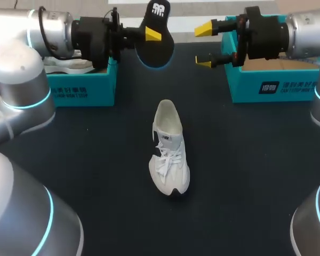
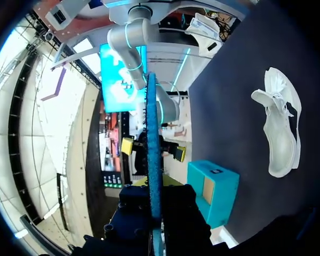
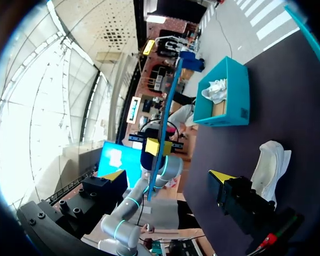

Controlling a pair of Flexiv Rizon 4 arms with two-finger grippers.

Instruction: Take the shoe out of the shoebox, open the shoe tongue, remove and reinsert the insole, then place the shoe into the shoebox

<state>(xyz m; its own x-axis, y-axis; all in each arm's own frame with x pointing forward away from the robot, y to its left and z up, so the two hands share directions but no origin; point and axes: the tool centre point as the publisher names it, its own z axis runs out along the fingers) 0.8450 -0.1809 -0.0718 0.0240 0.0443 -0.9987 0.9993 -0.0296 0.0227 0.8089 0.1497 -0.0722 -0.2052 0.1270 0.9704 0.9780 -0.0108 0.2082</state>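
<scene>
Insole point(image 1: 161, 50) is up in the air over the far middle of the table point(image 1: 96, 160), pinched flat between the fingers of the left gripper point(image 1: 152, 33). One yellow tip sits on the face you can see, and the wrist view shows the blue edge of the insole point(image 2: 152, 160) running straight out between the black fingers. Right gripper point(image 1: 204, 46) hangs just beside it at about the same height, claw spread wide with nothing in it and not touching the insole. From its own camera the two yellow tips point(image 3: 221, 176) stand well apart. Shoe point(image 1: 169, 149) is white and stands upright on its sole mid-table, toe toward the robot and heel toward the far edge, well clear of both arms. Left shoebox point(image 1: 82, 88) is teal and has something white inside, can't tell what, and right shoebox point(image 1: 272, 85) sits at the far right under the right arm.
</scene>
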